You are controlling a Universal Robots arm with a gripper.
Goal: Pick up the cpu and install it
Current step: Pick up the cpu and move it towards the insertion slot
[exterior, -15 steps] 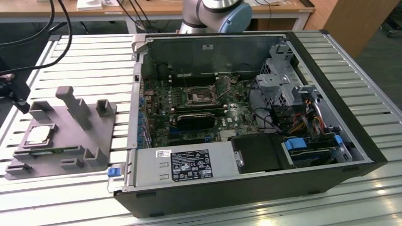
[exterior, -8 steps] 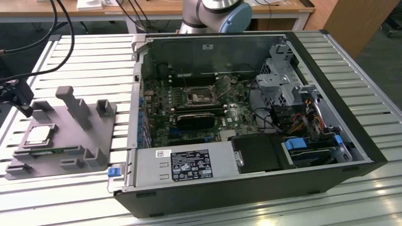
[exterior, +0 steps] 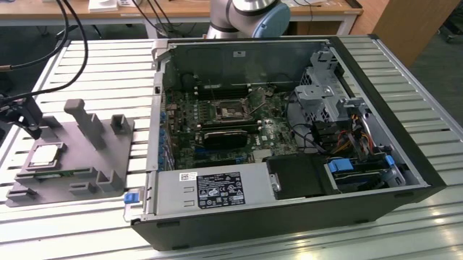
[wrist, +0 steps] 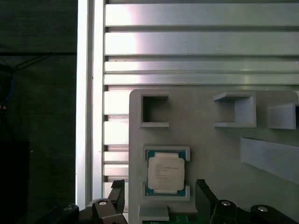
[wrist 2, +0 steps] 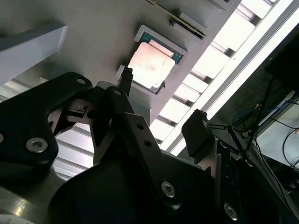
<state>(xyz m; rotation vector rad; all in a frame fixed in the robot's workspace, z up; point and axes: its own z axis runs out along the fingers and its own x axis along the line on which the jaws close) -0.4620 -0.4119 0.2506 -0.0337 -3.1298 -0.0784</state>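
The cpu (wrist: 164, 172) lies flat in a recess of the grey fixture (wrist: 219, 154), at the exterior view's left, well apart from the motherboard socket (exterior: 233, 110). The gripper (wrist: 160, 193) hovers over it with jaws open, one on each side. Judged light, rigid and fragile (the smooth lid is likely slippery): grip by opposite edges only.

The cpu (wrist: 164, 172) had a pale silver top plate with a thin teal-green rim. The holder (wrist: 219, 149) was plain matte grey, and the table (wrist: 187, 42) showed bright silver ribbed slats. The gripper (wrist: 160, 189) was black with silver screws. The computer case (exterior: 289, 222) was black, its board (exterior: 190, 111) seemingly dark green, and a tab (exterior: 130, 197) was blue.
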